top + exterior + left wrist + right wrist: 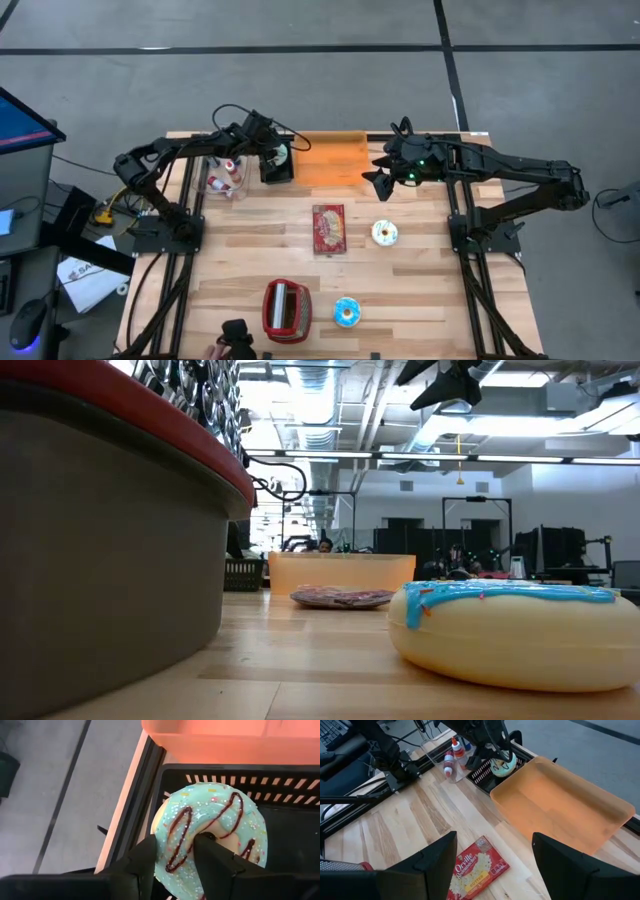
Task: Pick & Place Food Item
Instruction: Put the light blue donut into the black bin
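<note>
A donut with mint icing and chocolate stripes [210,827] is in my left gripper [175,852], which is shut on it at the black slotted basket [280,777] by the table's far left. In the high view the donut [281,156] shows at that basket [276,170]. An orange tray [330,160] stands right of the basket. My right gripper [492,865] hangs open above the table near the tray's right end [385,178], holding nothing. My left gripper pinches the donut's ring [175,832] between its two fingers: one finger [210,852] stands in the hole, the other [145,855] against the outer rim. The fingers slant down from the table's left. The donut is tilted inside the basket's walls; I cannot tell whether its underside rests there.
A popcorn box [328,228] lies flat mid-table, with a white-iced donut [385,233] to its right. A blue-iced donut [347,312] and a red-rimmed open container sit near the front edge. A clear bin with sauce bottles [225,178] stands left of the basket.
</note>
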`<state>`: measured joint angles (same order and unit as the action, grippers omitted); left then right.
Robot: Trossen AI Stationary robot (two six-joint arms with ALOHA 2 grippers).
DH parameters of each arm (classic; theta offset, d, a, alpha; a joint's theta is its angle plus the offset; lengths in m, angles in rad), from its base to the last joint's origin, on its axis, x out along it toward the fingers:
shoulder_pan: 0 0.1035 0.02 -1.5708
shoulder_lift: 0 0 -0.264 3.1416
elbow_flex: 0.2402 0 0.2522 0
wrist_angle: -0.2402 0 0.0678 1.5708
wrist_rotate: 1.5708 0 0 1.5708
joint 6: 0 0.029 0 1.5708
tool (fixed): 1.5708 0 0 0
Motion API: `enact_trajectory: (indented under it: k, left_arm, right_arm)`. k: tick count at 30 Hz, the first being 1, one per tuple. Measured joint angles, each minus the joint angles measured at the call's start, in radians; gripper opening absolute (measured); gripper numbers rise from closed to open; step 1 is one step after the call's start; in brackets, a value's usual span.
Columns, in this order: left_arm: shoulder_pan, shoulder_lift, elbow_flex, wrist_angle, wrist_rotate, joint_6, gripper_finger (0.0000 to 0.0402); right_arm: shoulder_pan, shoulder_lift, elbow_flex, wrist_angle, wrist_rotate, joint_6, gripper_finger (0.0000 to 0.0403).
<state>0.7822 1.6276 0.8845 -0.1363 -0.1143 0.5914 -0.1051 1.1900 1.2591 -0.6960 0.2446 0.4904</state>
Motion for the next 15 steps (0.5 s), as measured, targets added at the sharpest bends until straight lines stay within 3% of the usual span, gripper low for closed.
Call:
enact_trajectory:
  k: [15]
  left_arm:
    - [0.029, 0.000, 0.000, 0.043, 0.000, 0.003, 0.0161]
  right_arm:
    - [0.000, 0.000, 0.000, -0.001, 0.001, 0.015, 0.0249]
